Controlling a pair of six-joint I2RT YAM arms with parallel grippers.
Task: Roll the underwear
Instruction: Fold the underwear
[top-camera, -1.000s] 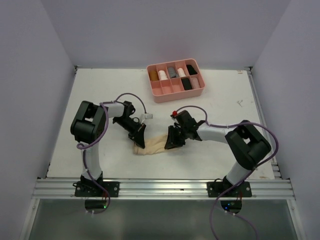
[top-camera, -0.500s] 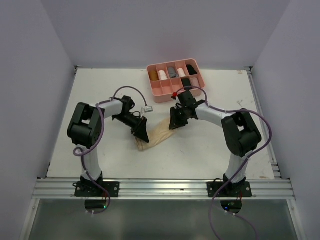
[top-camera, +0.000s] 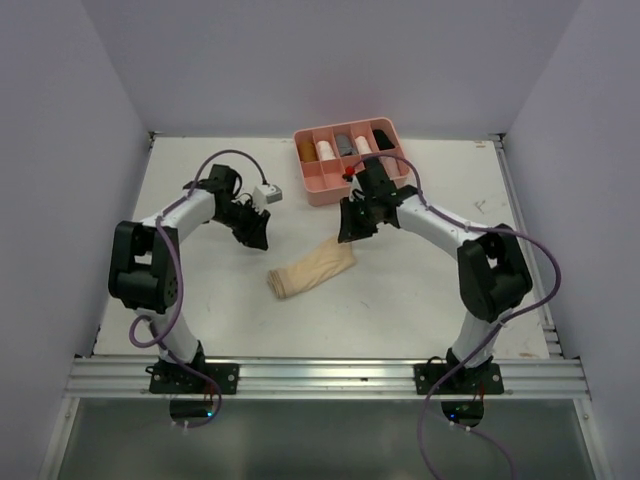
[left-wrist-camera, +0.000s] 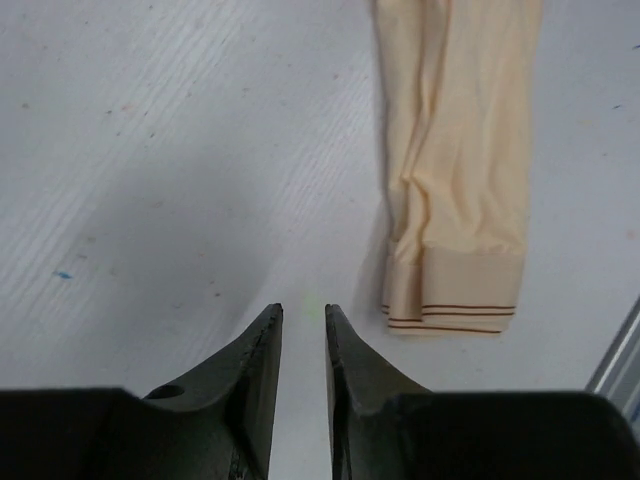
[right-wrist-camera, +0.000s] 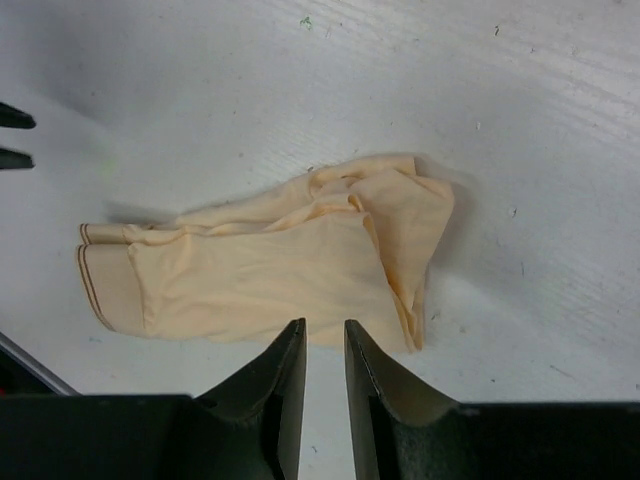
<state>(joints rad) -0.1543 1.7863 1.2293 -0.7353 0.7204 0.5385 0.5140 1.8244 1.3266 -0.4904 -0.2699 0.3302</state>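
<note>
The pale tan underwear (top-camera: 311, 270) lies folded into a long narrow strip on the white table, with nothing holding it. My left gripper (top-camera: 258, 236) hovers to its upper left. In the left wrist view its jaws (left-wrist-camera: 302, 312) stand a little apart with bare table between them, and the striped waistband end of the underwear (left-wrist-camera: 455, 180) lies to the right. My right gripper (top-camera: 347, 230) hovers just beyond the strip's far end. Its jaws (right-wrist-camera: 323, 328) are slightly open and empty above the near edge of the underwear (right-wrist-camera: 270, 265).
A pink plastic divided tray (top-camera: 358, 190) stands at the back of the table behind the right gripper, with several rolled items in its compartments. A metal rail (top-camera: 330, 375) runs along the table's near edge.
Both grippers have let go of the underwear and pulled away toward the back of the table, the left one up and to the left. The cloth now lies free, its far end shifted back.
</note>
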